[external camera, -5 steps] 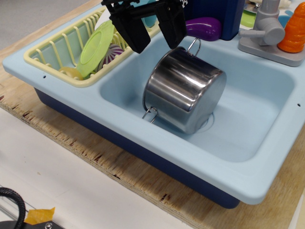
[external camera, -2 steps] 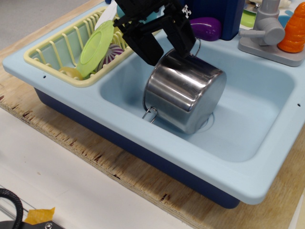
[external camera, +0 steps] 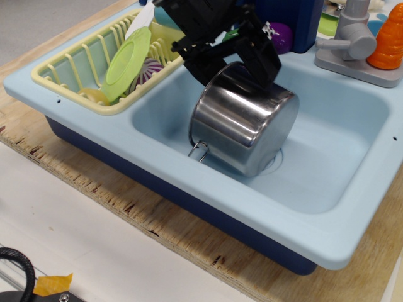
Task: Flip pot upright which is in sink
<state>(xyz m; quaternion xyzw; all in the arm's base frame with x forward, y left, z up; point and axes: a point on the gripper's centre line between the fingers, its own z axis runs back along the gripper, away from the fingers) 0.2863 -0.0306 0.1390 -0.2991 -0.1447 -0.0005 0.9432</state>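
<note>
While the shiny stainless-steel cylindrical pot is lying tilted on its side in the light-blue plastic sink basin, one wire loop handle showing at its lower rim, I am spreading my black fingers wide over its upper rim.
</note>
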